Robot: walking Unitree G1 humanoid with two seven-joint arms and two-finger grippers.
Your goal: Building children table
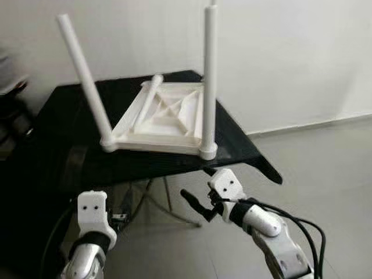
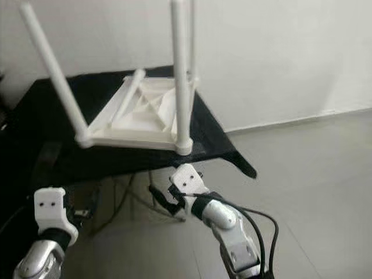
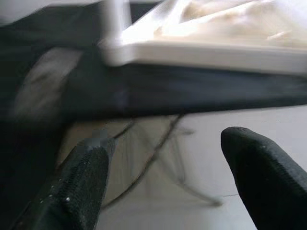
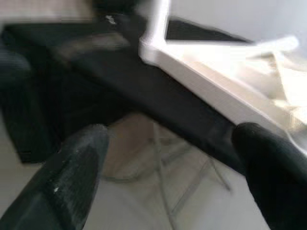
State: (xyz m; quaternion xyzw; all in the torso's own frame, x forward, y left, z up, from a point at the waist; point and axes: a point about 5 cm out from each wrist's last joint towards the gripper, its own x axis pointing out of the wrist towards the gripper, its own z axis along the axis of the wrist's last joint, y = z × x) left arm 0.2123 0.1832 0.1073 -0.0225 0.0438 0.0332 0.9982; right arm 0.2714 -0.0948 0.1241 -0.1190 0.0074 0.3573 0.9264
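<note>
A white children's table top (image 1: 165,125) lies upside down on a black table (image 1: 64,145). Two white legs stand up from its near corners, one leaning left (image 1: 84,75) and one upright (image 1: 209,75). A third white leg (image 1: 148,97) lies loose across the underside. My right gripper (image 1: 190,199) is in front of the black table's front edge, open and holding nothing. In the left wrist view my left gripper (image 3: 165,141) is also open and empty, pointing at the table edge from in front, its wrist (image 1: 92,212) low at the left.
Thin metal frame legs (image 1: 165,206) run under the black table. A white wall stands behind it. Grey tiled floor (image 1: 325,168) spreads to the right. Dark furniture (image 1: 11,116) sits at the far left.
</note>
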